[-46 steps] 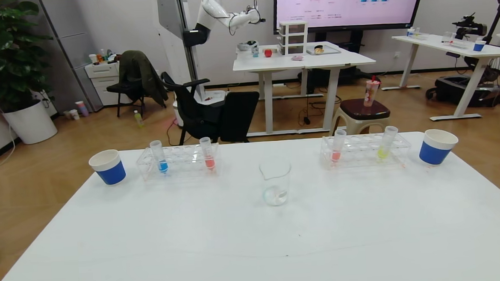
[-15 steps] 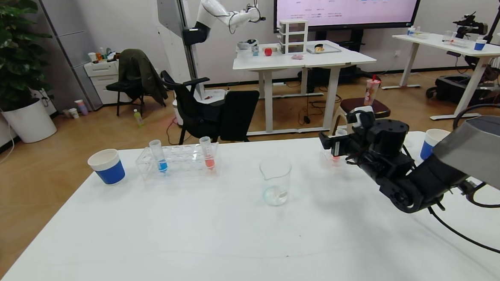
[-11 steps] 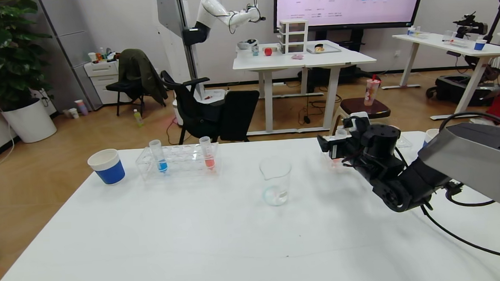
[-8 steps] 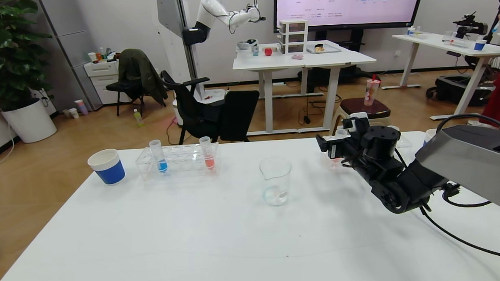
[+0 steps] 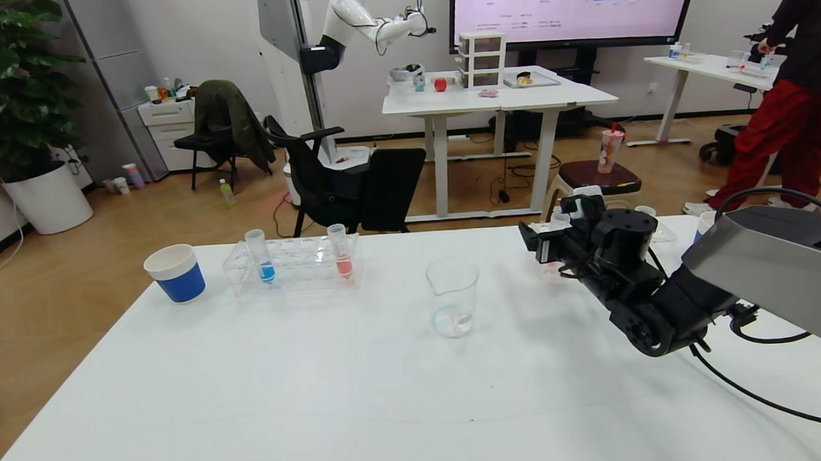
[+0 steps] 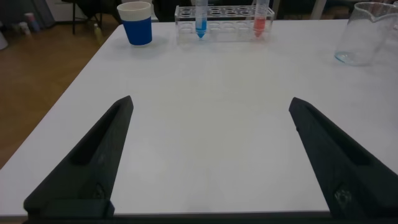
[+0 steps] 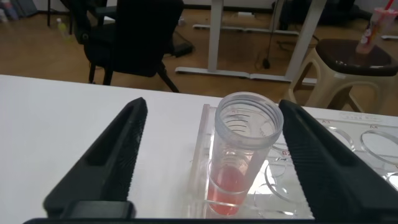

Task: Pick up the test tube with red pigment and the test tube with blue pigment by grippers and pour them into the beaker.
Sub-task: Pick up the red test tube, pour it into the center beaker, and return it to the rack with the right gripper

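Bench (image 5: 265, 407) first: we see it white and broad, with the beaker (image 5: 453, 297) standing upright near its middle. From the beaker, the left rack (image 5: 293, 263) lies toward ten o'clock and holds the test tube with blue pigment (image 5: 259, 257) upright at its outer end, with a deeper coral tube (image 5: 340, 251) at its inner end. The right rack (image 7: 292, 168) lies toward two o'clock, mostly hidden behind our right arm in the head view.

Our right tool (image 7: 214, 162) is open, its two black fingers (image 7: 109, 165) spread wide to either side of the test tube with red pigment (image 7: 244, 152). That tube stands upright in the rack's end hole, its long axis vertical and its mouth up. It sits dead ahead at twelve o'clock from the tool, in the gap, right up against the right finger. We judge the next move turns on this: the fingers flank the tube near its top and should close squarely across its axis.

Our left tool (image 6: 208, 155) is open too, low over the near bench. The blue tube lies ahead of it at about twelve o'clock, well apart. The left arm is the nearer one for it.
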Controlling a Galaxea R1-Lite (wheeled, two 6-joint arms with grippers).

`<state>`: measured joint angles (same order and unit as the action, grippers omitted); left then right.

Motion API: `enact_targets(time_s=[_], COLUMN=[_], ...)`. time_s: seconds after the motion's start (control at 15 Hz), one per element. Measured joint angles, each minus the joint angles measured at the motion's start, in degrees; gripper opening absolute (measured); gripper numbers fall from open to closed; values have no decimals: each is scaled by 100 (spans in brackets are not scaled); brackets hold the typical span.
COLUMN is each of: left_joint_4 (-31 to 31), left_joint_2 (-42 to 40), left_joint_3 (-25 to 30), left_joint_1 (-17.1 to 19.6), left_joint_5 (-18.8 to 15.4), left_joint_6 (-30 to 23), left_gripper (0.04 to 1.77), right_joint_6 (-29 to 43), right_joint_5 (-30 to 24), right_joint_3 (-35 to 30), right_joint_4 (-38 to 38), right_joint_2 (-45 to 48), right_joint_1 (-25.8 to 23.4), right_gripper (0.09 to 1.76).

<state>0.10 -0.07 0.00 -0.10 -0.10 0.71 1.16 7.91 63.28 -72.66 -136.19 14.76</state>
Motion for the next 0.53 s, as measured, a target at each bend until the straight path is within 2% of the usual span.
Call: enact_targets(time_s=[0.13,0.2,0.27,0.33,0.4,0.53], left_joint_4=[0,0,0,0,0,0], left_joint_2=[0,0,0,0,0,0], left_joint_3=[0,0,0,0,0,0], left_joint_1=[0,0,0,0,0,5], left_joint_5=[0,0,-1,0,0,2], left_joint_6=[0,0,0,-2,0,0], left_gripper=[175,175,175,175,175,175], right_joint_6=[5,-1,-4,-1,-1,-17], right_joint_5=[46,44,43,35,38,38], right_joint_3=[-17,-27,-30,-30,-28,-22], right_joint_4=[-20,-28,-39,-52,-50,-41], right_joint_2=[44,59,67,83,107,185], right_joint_1=[-11,-18,-21,-21,-29,-27], right_gripper=[56,35,38,60,52,52])
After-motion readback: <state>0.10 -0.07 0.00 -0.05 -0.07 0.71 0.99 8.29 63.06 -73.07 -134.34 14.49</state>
